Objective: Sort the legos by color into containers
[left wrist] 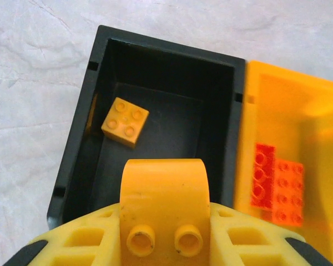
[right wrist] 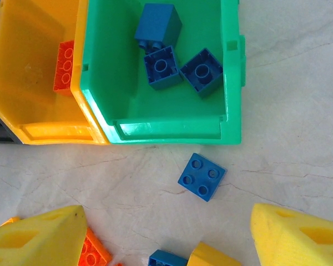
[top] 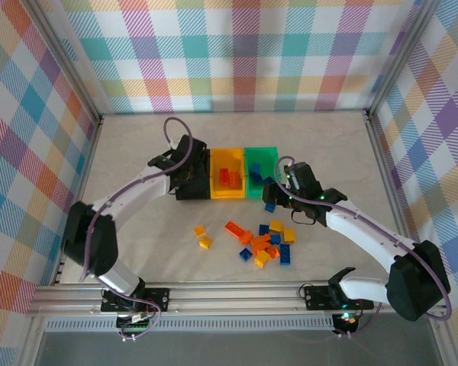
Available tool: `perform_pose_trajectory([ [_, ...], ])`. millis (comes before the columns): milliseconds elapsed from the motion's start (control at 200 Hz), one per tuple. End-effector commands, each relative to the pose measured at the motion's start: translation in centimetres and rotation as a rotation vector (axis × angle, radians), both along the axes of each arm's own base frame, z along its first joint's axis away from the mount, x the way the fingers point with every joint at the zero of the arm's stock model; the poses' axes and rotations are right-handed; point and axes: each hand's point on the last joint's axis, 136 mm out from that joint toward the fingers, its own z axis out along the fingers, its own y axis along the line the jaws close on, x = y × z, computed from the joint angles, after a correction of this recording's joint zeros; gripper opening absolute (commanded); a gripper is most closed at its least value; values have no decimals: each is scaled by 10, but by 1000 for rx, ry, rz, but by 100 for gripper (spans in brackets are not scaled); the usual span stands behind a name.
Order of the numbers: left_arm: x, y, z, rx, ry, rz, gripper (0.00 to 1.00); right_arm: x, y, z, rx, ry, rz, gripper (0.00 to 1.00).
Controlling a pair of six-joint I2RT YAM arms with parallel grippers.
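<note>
Bins stand joined in a row near the middle of the table (top: 137, 145), a little toward its far edge: the black bin (left wrist: 166, 52) on the left, the yellow-orange bin (left wrist: 299, 100) in the centre and the green bin (right wrist: 172, 130) on the right.

The left gripper (left wrist: 165, 221) hangs over the black bin, its fingers (left wrist: 83, 241) pressed onto a rounded yellow brick (left wrist: 164, 185). Below it, a square yellow brick (left wrist: 125, 121) lies flat on that bin's floor near its left wall. Orange bricks (left wrist: 277, 185) lie in the yellow-orange bin.

The right gripper (right wrist: 166, 221) hovers just off the near wall of the green bin with its fingers (right wrist: 299, 233) spread wide and nothing between them. A lone blue brick (right wrist: 201, 176) lies studs-up on the table just beside that wall. Three blue bricks (right wrist: 164, 66) lie inside the green bin.

A loose pile (top: 266, 242) of yellow, orange and blue bricks lies toward the near edge. Two more yellow bricks (top: 205, 242) lie apart to its left.
</note>
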Motion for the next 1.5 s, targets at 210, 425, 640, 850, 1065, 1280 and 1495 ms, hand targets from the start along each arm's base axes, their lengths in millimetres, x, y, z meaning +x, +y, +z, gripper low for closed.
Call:
perform_pose_trajectory([
  [210,33,14,-39,83,101,47,33,-13,-8,1,2,11,0,78],
  [425,30,2,-23,-9,59,22,76,-19,-9,-6,-7,45,10,80],
  [640,3,-22,34,-152,-68,-47,100,-18,-15,-32,-30,102,-58,80],
  [850,-58,-41,43,-306,-115,-116,100,-1,-4,-60,-21,141,-115,79],
  [1065,-109,-20,6,-392,-75,-78,100,15,5,-86,-67,185,-150,79],
  [1280,-131,-9,-11,-444,-74,-64,100,24,4,-105,-128,216,-179,77],
  [1495,-139,-5,-21,-462,-65,-54,100,24,-6,-114,-214,253,-205,61],
])
